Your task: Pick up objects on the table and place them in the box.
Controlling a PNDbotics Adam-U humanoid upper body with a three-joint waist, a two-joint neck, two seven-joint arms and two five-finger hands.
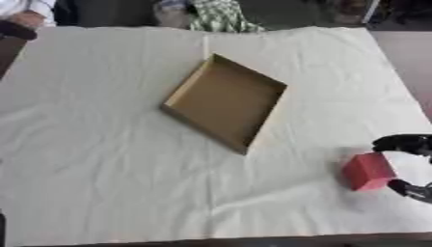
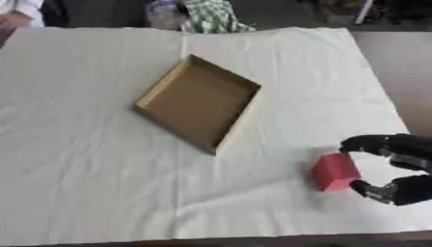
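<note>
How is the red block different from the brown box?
The red block is bright red and small; the brown box is tan cardboard and much bigger. The block is solid and closed, while the box is an open, shallow tray with nothing in it. The block sits at the right hand, by the tips of its open fingers and thumb; nothing touches the box. Both rest on the white cloth.

Twin head-mounted eyes — steep downward look, shared box (image 1: 226,100) and cloth-covered table (image 1: 101,159).
</note>
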